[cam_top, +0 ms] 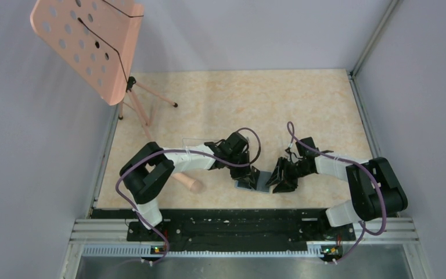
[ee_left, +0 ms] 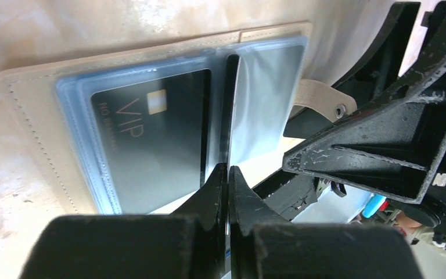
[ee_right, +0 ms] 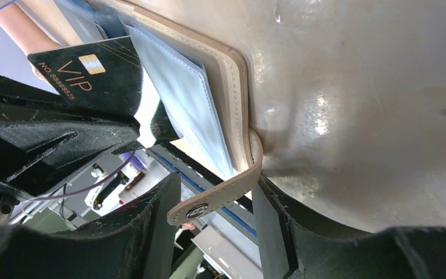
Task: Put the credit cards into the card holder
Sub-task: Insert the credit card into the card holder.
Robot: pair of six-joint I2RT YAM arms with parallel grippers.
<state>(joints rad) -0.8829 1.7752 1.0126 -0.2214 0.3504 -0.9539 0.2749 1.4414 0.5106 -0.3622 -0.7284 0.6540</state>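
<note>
The card holder (cam_top: 247, 183) lies open on the table between both grippers, tan border (ee_left: 35, 133) up, with blue-grey plastic sleeves. One black VIP credit card (ee_left: 151, 139) sits in its left sleeve. My left gripper (ee_left: 227, 170) (cam_top: 252, 173) is shut on a second black card (ee_left: 227, 110), seen edge-on at the middle sleeve; its face shows in the right wrist view (ee_right: 90, 75). My right gripper (ee_right: 216, 185) (cam_top: 276, 178) is open, its jaws either side of the holder's tan snap strap (ee_right: 209, 204) without closing on it.
A pink perforated stand (cam_top: 87, 40) on thin legs is at the back left. A clear plastic box (cam_top: 198, 143) lies behind the left arm, and a pink cylinder (cam_top: 187, 182) beside it. Grey walls enclose the table; a black rail (cam_top: 226, 224) runs along the front.
</note>
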